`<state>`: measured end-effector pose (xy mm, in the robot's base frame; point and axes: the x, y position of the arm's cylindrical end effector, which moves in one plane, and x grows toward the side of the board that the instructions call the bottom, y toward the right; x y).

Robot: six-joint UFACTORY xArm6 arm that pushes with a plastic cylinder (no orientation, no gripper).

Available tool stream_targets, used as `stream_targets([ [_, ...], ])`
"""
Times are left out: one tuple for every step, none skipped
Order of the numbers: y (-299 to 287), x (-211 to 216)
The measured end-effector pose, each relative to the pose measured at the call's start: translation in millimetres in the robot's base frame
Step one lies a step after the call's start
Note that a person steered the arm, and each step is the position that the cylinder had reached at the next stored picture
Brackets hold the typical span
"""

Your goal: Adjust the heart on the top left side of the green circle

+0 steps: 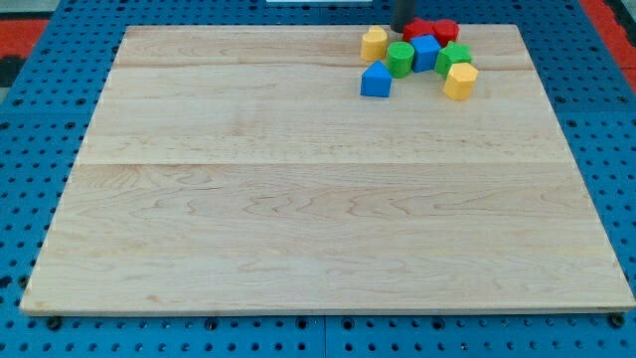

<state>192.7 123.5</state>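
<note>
I see a pale wooden desk (298, 199) lying on a blue pegboard surface (30, 149). All the blocks sit bunched near the view's top, right of centre. My tip (403, 31) is the lower end of a dark rod entering from the view's top edge; it has no jaws, so there is nothing to open or close. The tip sits just above the small green round block (399, 58), between the yellow heart-shaped block (374, 43) at the view's left and two red blocks (430, 30) at the view's right, whose shapes I cannot make out. The yellow heart lies at the circle's upper left, just beside it; I cannot tell which way it points or its long axis. A blue cube-like block (425, 52) stands right of the circle, a green block (454, 57) beyond it, a second yellow block (460, 81) lower right. A blue house-shaped block (376, 80) lies below the circle. No writing is readable.
</note>
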Motion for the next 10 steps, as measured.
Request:
stream_targets([
  [-16.4, 0.5],
  [-24.9, 5.2],
  [-45.9, 18.9],
  [-65.9, 6.6],
  [-111.3, 7.1],
  [-104.5, 29.2],
  [-54.9, 36.1],
  [-90.5, 33.9],
  [-160.0, 57.0],
  [-182.1, 86.3],
])
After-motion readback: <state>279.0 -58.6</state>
